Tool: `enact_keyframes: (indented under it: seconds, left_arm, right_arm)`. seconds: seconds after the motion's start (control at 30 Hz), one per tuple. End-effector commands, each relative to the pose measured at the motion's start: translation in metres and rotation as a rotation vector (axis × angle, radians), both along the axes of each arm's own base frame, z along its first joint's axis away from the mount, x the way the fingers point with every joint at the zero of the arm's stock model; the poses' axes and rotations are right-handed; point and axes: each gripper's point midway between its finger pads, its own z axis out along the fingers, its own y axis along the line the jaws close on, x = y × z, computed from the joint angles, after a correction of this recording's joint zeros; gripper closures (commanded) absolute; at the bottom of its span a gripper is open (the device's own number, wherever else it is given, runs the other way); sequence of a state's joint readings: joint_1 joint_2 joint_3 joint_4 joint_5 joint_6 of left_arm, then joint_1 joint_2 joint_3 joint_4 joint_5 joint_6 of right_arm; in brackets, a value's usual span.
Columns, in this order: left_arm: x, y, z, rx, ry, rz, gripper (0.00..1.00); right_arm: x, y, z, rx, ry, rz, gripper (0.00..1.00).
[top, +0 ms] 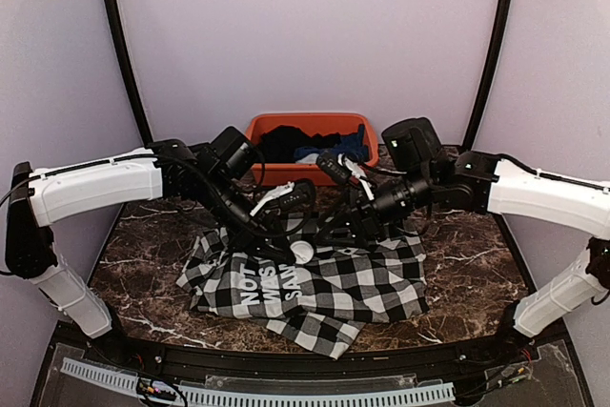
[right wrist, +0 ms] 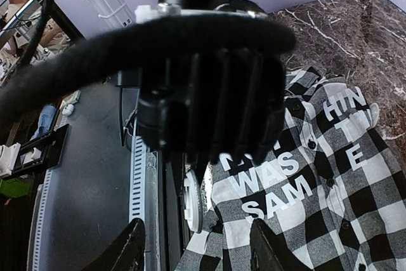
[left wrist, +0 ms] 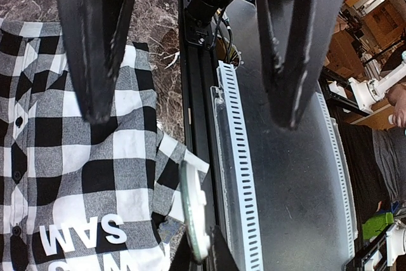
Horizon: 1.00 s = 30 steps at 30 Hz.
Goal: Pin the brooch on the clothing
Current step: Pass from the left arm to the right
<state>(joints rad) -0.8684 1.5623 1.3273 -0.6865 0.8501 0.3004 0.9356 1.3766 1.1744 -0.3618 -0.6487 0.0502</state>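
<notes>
The black-and-white check shirt (top: 367,283) lies on the marble table, its white letters (top: 272,285) at the left. It also shows in the left wrist view (left wrist: 76,157) and the right wrist view (right wrist: 330,182). My left gripper (top: 294,245) is shut on the round white brooch (top: 301,252) and holds it edge-on just above the shirt by the letters. The brooch (left wrist: 192,207) sits between the left fingertips (left wrist: 219,255). My right gripper (top: 334,234) is open and faces the brooch (right wrist: 192,202); its fingers (right wrist: 130,249) straddle it without touching.
An orange bin (top: 276,126) at the back holds a black garment (top: 286,143) and a blue one (top: 348,145). A white slotted rail (top: 286,395) runs along the near table edge. Bare marble (top: 467,264) lies to the shirt's right.
</notes>
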Motion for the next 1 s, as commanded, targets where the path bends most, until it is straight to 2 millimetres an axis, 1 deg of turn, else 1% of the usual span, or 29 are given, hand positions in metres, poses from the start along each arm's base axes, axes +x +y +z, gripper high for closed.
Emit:
enact_keyframes:
  seconds: [0.0,0.27,0.47,0.63,0.8,0.83,0.87,0.97]
  left_arm:
    - [-0.005,-0.002,0.012,-0.028,-0.009,-0.026,0.99]
    - [-0.004,-0.003,0.015,-0.046,-0.016,-0.026,0.99]
    - [-0.004,-0.004,0.019,-0.06,-0.022,-0.024,0.99]
    - [-0.004,-0.004,0.023,-0.074,-0.027,-0.024,0.99]
    - [-0.004,-0.005,0.024,-0.078,-0.023,-0.026,0.99]
    - [-0.005,-0.005,0.023,-0.075,-0.017,-0.028,0.99]
    - [-0.005,-0.005,0.023,-0.075,-0.017,-0.027,0.99]
    - [-0.005,-0.005,0.022,-0.073,-0.017,-0.027,0.99]
  right_arm:
    - [0.003,0.01,0.006,0.043,-0.005,0.025,0.46]
    - [-0.001,0.014,0.005,0.09,-0.009,0.061,0.46]
    - [-0.008,0.013,-0.003,0.124,-0.011,0.077,0.46]
    - [-0.007,0.013,-0.005,0.151,-0.028,0.066,0.47]
    - [-0.005,0.016,-0.005,0.163,-0.027,0.062,0.51]
    - [-0.005,0.018,-0.003,0.17,-0.025,0.068,0.55]
    - [-0.006,0.018,-0.004,0.169,-0.023,0.073,0.56]
    - [-0.007,0.019,-0.006,0.164,-0.016,0.08,0.58]
